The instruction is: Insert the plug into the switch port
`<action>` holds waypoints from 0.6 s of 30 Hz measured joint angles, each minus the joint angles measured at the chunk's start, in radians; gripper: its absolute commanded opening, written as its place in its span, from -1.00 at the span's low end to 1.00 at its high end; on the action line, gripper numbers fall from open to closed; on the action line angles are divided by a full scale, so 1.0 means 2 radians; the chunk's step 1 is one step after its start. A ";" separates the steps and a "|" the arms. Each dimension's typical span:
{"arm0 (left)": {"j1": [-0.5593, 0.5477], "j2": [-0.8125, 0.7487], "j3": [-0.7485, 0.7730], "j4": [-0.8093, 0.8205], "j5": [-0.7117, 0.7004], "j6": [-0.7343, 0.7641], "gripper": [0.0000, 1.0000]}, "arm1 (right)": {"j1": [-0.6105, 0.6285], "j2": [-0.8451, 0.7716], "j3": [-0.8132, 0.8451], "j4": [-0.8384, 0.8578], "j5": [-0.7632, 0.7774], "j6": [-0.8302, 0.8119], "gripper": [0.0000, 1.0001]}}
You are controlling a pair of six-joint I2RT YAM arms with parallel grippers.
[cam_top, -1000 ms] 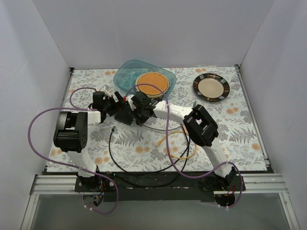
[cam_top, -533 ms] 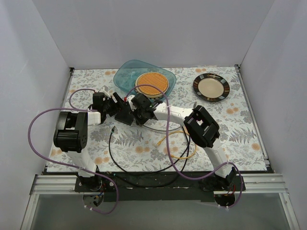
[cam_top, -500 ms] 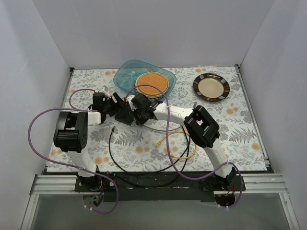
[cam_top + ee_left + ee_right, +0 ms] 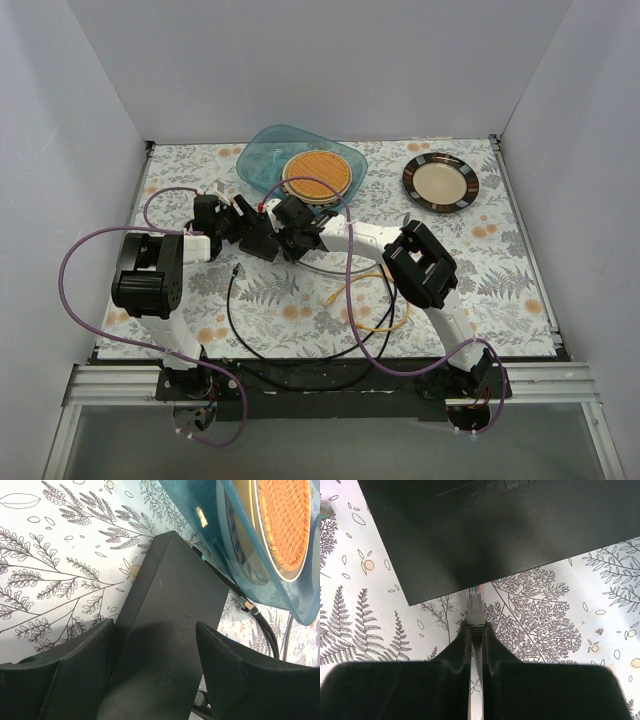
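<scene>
2 grippers meet at the switch [image 4: 170, 580]. The left gripper [image 4: 154, 625] is closing its jaws on the long sides of the switch, which lies flat between them. The right gripper [image 4: 476, 626] pinches the plug [image 4: 475, 602] just ahead of its tips. The plug's nose touches the switch's edge, though I cannot tell whether it is seated.

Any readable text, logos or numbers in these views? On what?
"TP-LINK" (probable; embossed black-on-black, faint): top face of the switch, left wrist view.
Right wrist view: the same embossing is cut off at the frame's top edge, unreadable.
Plug: no marking visible.
Top view: everything too small to show any text.
</scene>
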 measured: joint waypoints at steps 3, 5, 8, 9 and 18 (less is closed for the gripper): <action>-0.001 0.000 -0.001 0.000 -0.003 -0.001 0.23 | 0.000 0.000 0.000 0.000 0.002 0.006 -0.97; -0.002 -0.001 -0.004 0.002 -0.008 -0.002 0.22 | 0.000 0.000 0.000 0.000 0.004 0.011 -0.97; -0.003 -0.010 -0.016 0.007 -0.020 -0.007 0.21 | 0.001 0.000 0.000 0.000 0.010 0.021 -0.97; -0.003 -0.014 -0.022 0.009 -0.023 -0.008 0.21 | 0.001 0.000 0.000 0.000 0.011 0.023 -0.97; -0.006 -0.025 -0.035 0.015 -0.028 -0.002 0.21 | 0.001 0.004 0.014 -0.018 0.010 0.016 -0.97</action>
